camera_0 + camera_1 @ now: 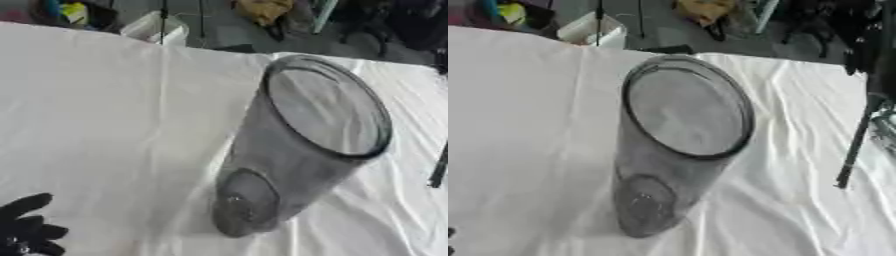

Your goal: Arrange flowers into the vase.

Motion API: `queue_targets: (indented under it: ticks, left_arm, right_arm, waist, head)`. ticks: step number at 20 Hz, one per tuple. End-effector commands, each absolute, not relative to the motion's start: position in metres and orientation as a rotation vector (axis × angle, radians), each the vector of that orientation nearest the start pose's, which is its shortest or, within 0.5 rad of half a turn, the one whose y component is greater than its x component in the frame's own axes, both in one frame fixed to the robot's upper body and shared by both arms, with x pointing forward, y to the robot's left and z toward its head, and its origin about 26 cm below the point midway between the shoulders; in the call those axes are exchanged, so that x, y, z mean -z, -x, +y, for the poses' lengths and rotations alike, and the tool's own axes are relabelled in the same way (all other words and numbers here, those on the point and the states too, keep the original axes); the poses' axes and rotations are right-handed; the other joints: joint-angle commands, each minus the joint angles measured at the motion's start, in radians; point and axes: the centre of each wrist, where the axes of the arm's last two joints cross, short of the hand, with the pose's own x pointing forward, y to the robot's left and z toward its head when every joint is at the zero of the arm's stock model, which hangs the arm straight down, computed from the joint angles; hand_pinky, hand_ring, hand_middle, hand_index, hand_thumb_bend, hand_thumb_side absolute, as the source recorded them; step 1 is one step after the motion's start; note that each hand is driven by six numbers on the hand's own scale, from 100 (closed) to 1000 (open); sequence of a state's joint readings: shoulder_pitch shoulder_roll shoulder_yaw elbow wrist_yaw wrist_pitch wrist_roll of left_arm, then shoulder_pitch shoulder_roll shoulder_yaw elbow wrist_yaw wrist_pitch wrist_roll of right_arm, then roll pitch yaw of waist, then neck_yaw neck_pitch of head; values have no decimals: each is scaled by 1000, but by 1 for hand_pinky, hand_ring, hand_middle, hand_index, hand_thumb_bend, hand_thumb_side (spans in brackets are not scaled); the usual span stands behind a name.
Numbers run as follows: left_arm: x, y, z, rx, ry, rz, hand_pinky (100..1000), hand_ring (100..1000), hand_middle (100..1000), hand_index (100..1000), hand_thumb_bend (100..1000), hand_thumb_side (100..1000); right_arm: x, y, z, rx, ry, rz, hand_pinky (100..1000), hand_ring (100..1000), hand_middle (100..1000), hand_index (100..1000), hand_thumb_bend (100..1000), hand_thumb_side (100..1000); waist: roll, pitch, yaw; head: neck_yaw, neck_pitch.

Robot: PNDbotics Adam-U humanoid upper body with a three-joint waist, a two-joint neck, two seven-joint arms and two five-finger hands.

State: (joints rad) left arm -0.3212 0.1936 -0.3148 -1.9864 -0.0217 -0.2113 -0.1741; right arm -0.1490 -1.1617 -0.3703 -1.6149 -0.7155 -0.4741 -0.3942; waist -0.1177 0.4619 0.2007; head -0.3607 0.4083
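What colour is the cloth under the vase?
White, with soft wrinkles; the cloth under the clear vase shows best in the right eye view.

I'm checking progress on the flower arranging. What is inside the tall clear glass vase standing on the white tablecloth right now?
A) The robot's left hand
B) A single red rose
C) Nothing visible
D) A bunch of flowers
C: the tall clear glass vase shows only its bare bottom through the open rim, with no stems or blooms inside it.

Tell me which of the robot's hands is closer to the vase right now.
The right. The left hand rests open at the lower left corner, apart from the vase. The right hand shows in part at the right edge, holding a thin dark rod to the vase's right.
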Motion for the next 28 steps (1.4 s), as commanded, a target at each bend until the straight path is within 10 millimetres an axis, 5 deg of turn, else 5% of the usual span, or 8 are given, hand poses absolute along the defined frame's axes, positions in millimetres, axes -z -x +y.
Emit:
queue_targets:
  ticks: [1,8,16,28]
  left_arm:
    - [-176,-287,165,718,346,-2400,630,727,871,832,196,1000]
    - [-174,-286,165,704,364,-2387,630,728,871,832,198,1000]
    - [-173,-286,166,697,367,-2385,630,728,872,832,200,1000]
    - [-172,-286,167,691,353,-2375,630,729,874,832,202,1000]
  right_arm:
    - [-358,-260,-489,93,620,-2619,100,100,100,164,100,951]
    - [-375,-256,-473,95,513,-2702,100,100,100,168,100,945]
    - [-372,-256,-470,80,495,-2714,100,100,100,169,100,940]
    - [-370,-252,-459,76,431,-2740,100,100,100,170,100,937]
  waist:
    - [21,-104,-18]
    - [34,-126,-44]
    - [34,-131,-47]
    - [25,-133,-53]
  head:
    - [27,30]
    - [19,47]
    - [-61,-5]
    - [-45,-6]
